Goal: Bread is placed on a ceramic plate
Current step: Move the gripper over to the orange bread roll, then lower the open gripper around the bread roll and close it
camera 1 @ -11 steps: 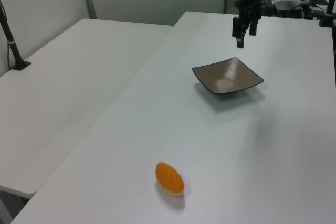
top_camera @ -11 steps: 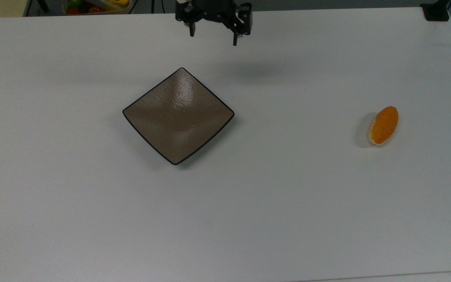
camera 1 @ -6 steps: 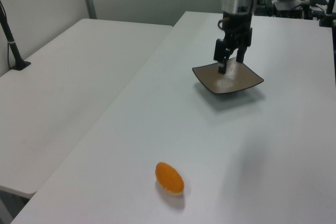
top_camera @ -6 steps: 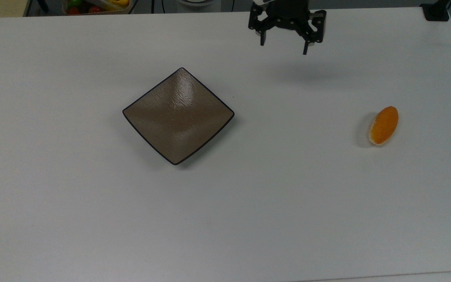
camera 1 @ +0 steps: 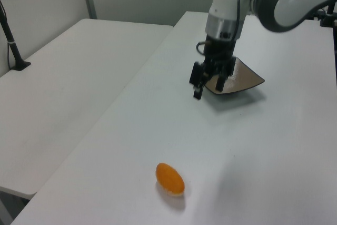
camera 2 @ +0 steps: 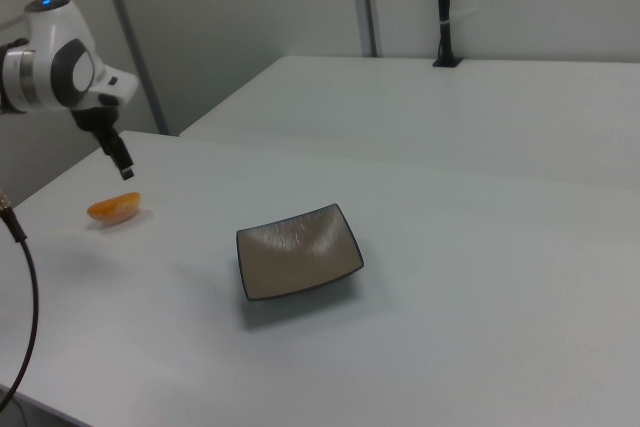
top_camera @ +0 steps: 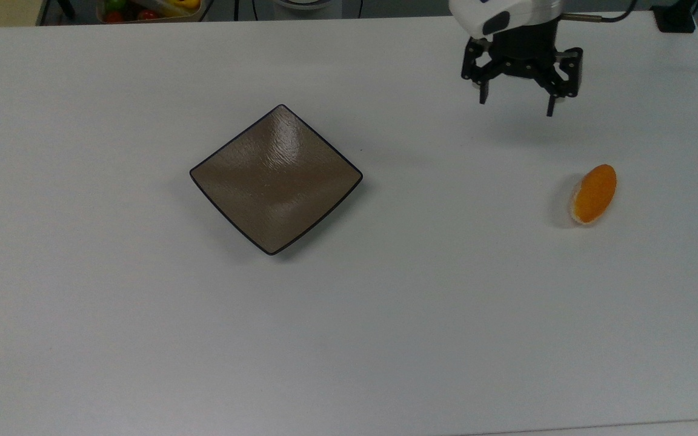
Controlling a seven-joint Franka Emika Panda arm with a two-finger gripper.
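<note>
The bread [top_camera: 594, 194] is a small orange-topped oval bun lying on the white table at the top view's right; it also shows in the other two views [camera 1: 169, 178] [camera 2: 114, 210]. The square taupe ceramic plate [top_camera: 276, 178] sits bare near the table's middle. In the left view the arm covers part of the plate [camera 1: 246, 77]; in the right view the plate [camera 2: 298, 252] is in full sight. My gripper [top_camera: 516, 104] hangs open above the table, beyond the bread and slightly to the top view's left of it, holding nothing. It is seen again here [camera 1: 208, 88] [camera 2: 124, 167].
A bin of colourful fruit [top_camera: 143, 9] stands past the table's far edge at the top view's left. A black post base [top_camera: 676, 18] occupies the far right corner. A second white table [camera 1: 68, 77] lies alongside. A cable [camera 2: 25, 287] hangs at the right view's left.
The gripper has swung from behind the plate toward the top view's right, coming nearer the bread and lower, still open. Bread and plate have not moved.
</note>
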